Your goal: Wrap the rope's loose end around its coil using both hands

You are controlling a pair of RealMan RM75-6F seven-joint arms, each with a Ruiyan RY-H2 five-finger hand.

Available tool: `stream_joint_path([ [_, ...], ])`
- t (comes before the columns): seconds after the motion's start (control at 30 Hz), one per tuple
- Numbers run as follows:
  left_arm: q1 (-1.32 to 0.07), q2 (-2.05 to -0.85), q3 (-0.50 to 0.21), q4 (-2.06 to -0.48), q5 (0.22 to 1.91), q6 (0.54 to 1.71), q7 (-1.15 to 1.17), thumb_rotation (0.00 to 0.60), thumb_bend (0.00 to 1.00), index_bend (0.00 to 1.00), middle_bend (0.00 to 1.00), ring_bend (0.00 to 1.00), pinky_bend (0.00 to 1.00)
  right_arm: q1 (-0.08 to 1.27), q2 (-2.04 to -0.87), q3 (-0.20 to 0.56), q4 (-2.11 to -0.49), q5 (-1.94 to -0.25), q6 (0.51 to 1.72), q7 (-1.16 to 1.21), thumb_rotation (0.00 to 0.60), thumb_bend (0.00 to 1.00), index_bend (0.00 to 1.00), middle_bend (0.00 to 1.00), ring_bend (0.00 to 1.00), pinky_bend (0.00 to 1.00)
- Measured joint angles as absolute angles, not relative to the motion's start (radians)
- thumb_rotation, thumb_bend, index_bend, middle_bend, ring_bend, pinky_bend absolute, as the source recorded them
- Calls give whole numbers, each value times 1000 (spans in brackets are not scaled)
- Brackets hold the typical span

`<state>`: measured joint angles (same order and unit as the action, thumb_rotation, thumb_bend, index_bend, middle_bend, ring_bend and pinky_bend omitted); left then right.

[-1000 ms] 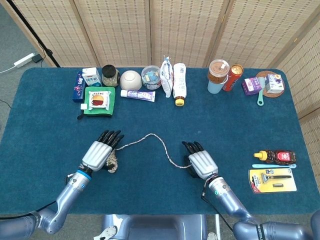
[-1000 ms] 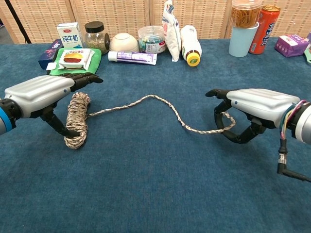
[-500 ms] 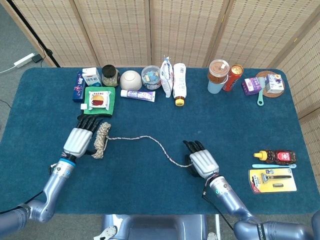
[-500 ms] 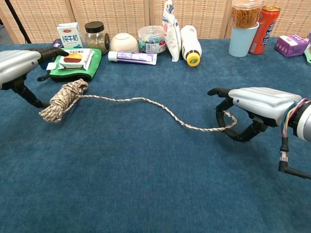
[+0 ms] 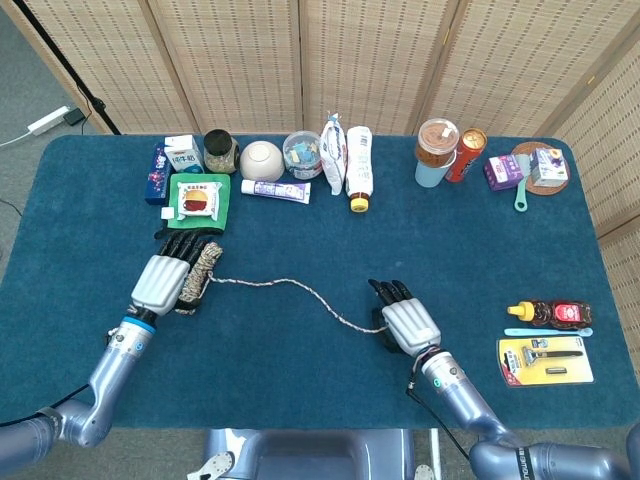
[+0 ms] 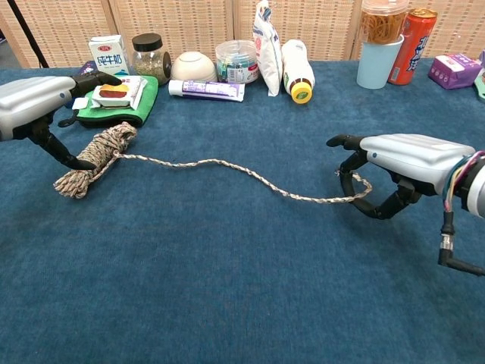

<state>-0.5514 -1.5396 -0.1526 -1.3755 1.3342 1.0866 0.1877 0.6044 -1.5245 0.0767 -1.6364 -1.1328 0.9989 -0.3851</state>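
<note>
left hand [image 6: 34, 102] touching coil [image 6: 95, 159], right hand [image 6: 402, 163] pinching rope end [image 6: 356, 189]

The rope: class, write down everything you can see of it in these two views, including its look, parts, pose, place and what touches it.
The rope is a braided cord, speckled beige and dark, lying on the blue tablecloth. One part is wound into a tight elongated coil near the table's left side, touched by the left hand. From the coil a single loose strand snakes rightward in gentle bends to the right hand, whose curled fingers hold its end.
</note>
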Motion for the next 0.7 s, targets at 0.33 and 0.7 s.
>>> stream_joint_path([
  [0.33, -549, -1613, -135, -1327, 1295, 1087, 238, 600, 68, 0, 0, 0, 0, 604, -1523, 77, -1626, -1130, 992, -374, 600, 536, 599, 0, 0, 0],
  [0.7, -537, -1590, -139, -1211, 1288, 1114, 251, 600, 68, 0, 0, 0, 0, 607, -1525, 83, -1620, -1131, 988, -365, 600, 536, 599, 0, 0, 0],
])
